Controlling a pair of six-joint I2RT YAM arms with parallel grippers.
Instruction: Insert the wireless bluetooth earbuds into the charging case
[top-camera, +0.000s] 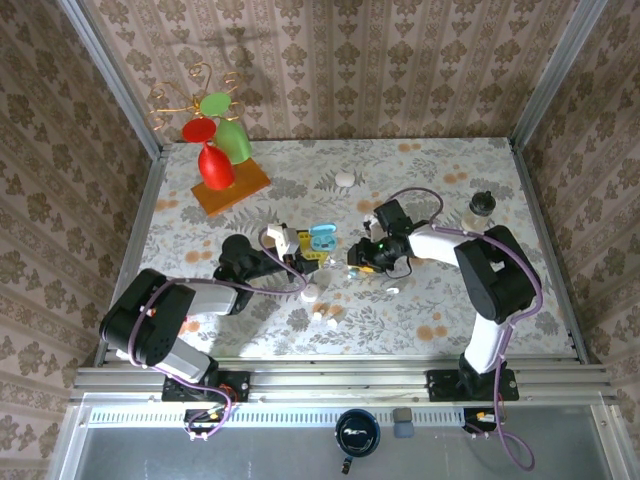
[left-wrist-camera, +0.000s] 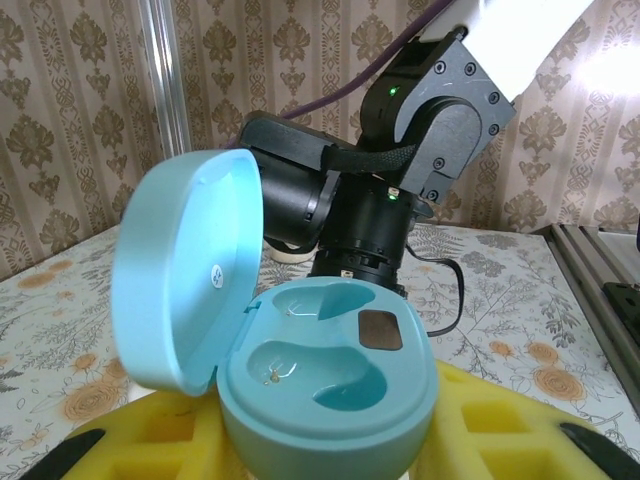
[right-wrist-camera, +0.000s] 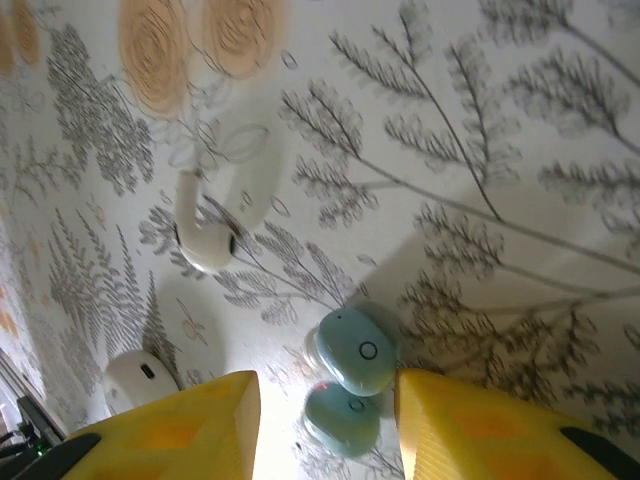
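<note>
My left gripper (left-wrist-camera: 325, 445) is shut on a pale teal charging case (left-wrist-camera: 330, 385), gripping its base between yellow fingers (left-wrist-camera: 150, 440). The lid (left-wrist-camera: 185, 265) stands open to the left, and both wells are empty. In the top view this case (top-camera: 322, 238) is at mid-table beside the left gripper (top-camera: 303, 257). My right gripper (right-wrist-camera: 325, 420) is open, low over the table, with two teal earbuds (right-wrist-camera: 355, 350) lying side by side between its fingers. The right finger (right-wrist-camera: 470, 430) is close against the upper one. A white earbud (right-wrist-camera: 205, 235) lies further off.
A white pebble-like object (right-wrist-camera: 140, 378) lies near my right gripper's left finger. A white case (top-camera: 310, 295) and small white bits (top-camera: 325, 320) sit in front of the left gripper. Red and green glasses on a wooden board (top-camera: 230, 185) stand back left, a small jar (top-camera: 481, 205) back right.
</note>
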